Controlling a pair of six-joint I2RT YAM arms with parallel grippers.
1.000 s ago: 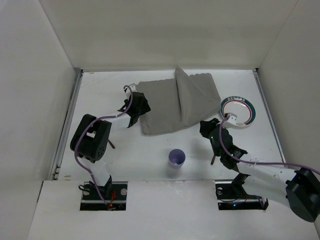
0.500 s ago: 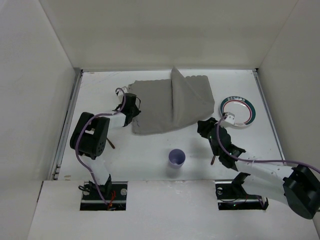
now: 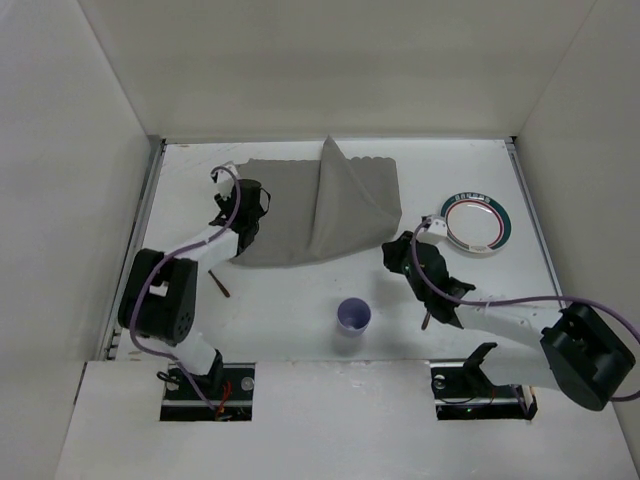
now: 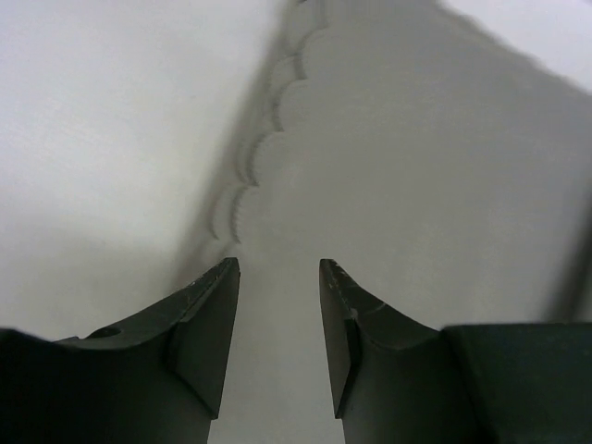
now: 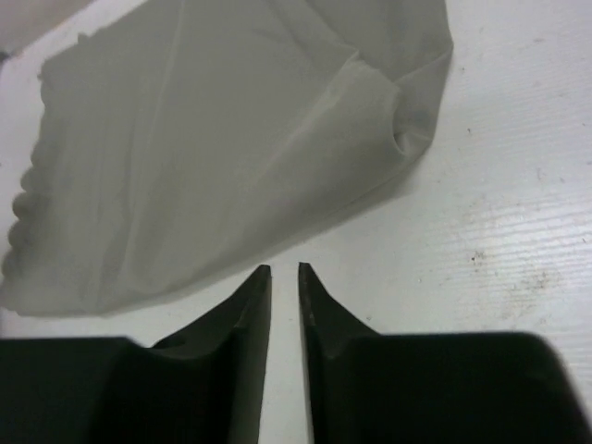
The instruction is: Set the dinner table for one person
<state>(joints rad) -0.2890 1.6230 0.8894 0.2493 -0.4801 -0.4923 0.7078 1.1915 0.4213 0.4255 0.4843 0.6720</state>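
Observation:
The dinner table (image 3: 290, 300) is a matte white top. A grey cloth mat (image 3: 285, 215) lies at its back middle, with a raised fold (image 3: 330, 190) running front to back. My left gripper (image 3: 240, 208) hovers above the mat's left edge. In the left wrist view the gripper (image 4: 277, 268) has its jaws narrowly apart with the mat (image 4: 416, 139) below them, and the mat's scalloped edge (image 4: 245, 185) is visible. My right gripper (image 3: 395, 252) is just off the mat's near right corner. In the right wrist view that gripper (image 5: 284, 270) is almost closed and empty, with the mat (image 5: 213, 139) ahead of it.
A white plate with a green and red rim (image 3: 475, 222) lies at the right. A purple cup (image 3: 353, 316) stands front centre. A small brown stick (image 3: 219, 283) lies at the left and another (image 3: 428, 321) by the right arm. White panels wall the table.
My left gripper has moved left and toward the back, and the grey mat and its fold have slid left with it. My right gripper has shifted left after the mat's corner.

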